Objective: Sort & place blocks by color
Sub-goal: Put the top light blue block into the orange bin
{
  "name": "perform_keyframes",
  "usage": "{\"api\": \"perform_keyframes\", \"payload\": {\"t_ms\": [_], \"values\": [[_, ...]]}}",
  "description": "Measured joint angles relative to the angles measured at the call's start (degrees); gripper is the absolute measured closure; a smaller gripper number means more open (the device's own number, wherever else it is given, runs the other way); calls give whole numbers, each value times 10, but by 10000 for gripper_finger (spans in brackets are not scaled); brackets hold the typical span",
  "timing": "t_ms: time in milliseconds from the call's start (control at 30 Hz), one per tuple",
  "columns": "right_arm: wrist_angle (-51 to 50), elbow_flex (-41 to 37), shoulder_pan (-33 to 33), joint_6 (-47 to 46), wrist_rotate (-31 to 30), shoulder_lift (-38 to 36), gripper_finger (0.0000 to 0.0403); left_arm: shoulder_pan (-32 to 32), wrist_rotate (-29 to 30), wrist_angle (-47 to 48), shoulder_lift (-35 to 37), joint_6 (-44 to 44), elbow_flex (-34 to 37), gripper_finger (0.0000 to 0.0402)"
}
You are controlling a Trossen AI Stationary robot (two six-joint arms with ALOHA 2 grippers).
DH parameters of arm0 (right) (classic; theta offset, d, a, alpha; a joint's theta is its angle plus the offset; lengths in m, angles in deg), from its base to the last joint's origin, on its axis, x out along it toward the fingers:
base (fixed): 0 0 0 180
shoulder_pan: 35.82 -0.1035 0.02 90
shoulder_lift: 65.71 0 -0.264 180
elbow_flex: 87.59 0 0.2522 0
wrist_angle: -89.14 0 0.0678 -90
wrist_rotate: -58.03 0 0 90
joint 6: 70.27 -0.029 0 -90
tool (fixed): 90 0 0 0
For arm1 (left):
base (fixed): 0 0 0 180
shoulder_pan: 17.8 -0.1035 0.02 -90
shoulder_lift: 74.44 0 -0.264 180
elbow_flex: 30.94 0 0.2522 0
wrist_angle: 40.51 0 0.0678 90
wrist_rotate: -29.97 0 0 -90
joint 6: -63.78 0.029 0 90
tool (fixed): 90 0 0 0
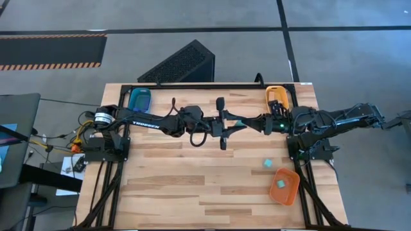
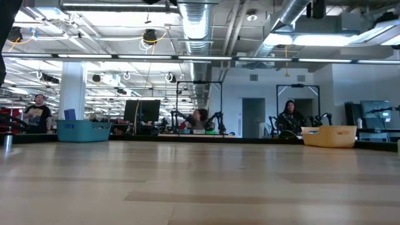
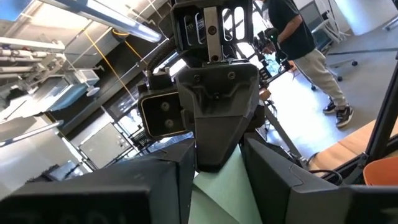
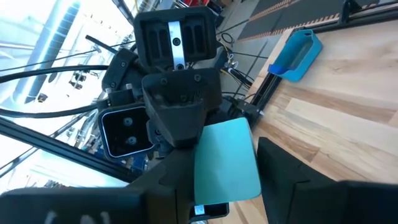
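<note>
Both arms meet above the middle of the table (image 1: 192,192), wrist to wrist, well clear of the wood.

The cyan block (image 4: 227,158) sits between the two pincers, off the table, shared by both. In the right wrist view it fills the gap between that arm's own fingers, touching each side; the left wrist view shows the same for its fingers.

Left gripper (image 1: 232,124): closed on the cyan block. Right gripper (image 1: 249,122): also closed on it, from the opposite end.

Orientation: one flat face is turned toward each wrist camera and looks slightly tilted. It reads as near cube-shaped, so I cannot make out a long axis. From above only a small cyan sliver shows, in line with the two arms.

Elsewhere: a second cyan block (image 1: 267,164) lies on the wood just beside the orange tray (image 1: 292,192), and a third (image 1: 280,183) lies inside that tray.
</note>
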Motion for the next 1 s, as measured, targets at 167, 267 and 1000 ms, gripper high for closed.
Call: {"api": "perform_keyframes", "payload": {"t_ms": [167, 267, 1000], "values": [[4, 0, 0, -3, -1, 0, 248, 0, 13, -1, 0, -7, 0, 304], [5, 0, 0, -4, -1, 0, 234, 0, 17, -1, 0, -7, 0, 298], [-15, 2, -15, 162, -158, -44, 204, 0, 84, 6, -3, -26, 2, 300]]}}
